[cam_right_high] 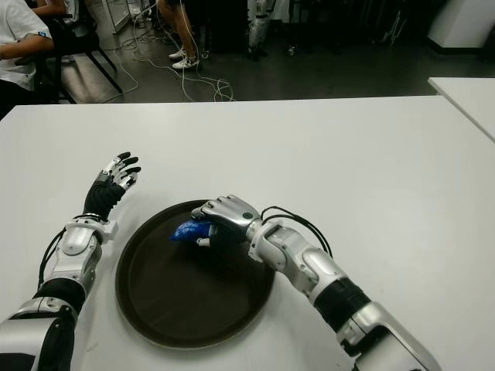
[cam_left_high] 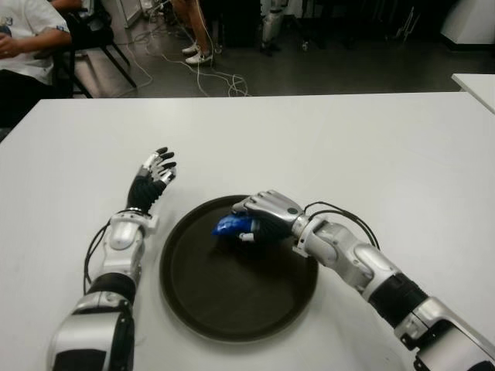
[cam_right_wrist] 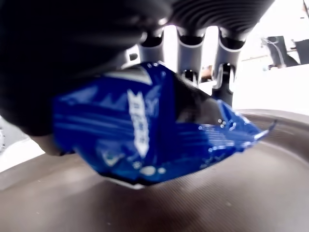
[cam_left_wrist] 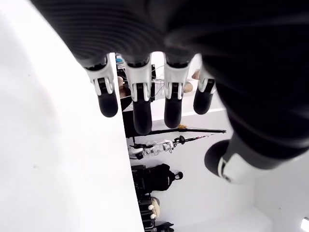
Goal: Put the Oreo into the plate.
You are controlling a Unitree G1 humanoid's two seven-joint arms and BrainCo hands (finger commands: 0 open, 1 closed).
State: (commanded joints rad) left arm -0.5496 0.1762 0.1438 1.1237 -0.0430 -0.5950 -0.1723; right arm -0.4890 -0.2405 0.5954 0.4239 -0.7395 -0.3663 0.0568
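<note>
Nearest the robot, the dark round plate (cam_left_high: pixel 232 309) lies on the white table (cam_left_high: pixel 371 147), its near rim close to the table's front edge. Over the plate's far part the right hand (cam_left_high: pixel 259 216) reaches in from the right, palm down, its fingers curled around the blue Oreo packet (cam_left_high: pixel 230 225). The right wrist view shows the packet (cam_right_wrist: pixel 145 130) pinched between the thumb and the fingers, its lower edge just above the plate's brown floor or barely touching it; which of the two cannot be told.

The step in hand looks to be the set-down: the Oreo is already inside the plate's rim but not yet released. The next move calls for a slight lowering if any gap remains, then spreading the fingers so that the packet drops flat, and lifting the hand straight up so it does not drag the wrapper back out.

Beyond the plate's left rim, the left hand (cam_left_high: pixel 157 171) shows over the bare table, fingers spread loosely and holding nothing; it takes no part.

Farther off, past the table's far edge, cables (cam_left_high: pixel 209 73) trail over a dark floor, and a seated person (cam_left_high: pixel 27 39) shows at the far left.
</note>
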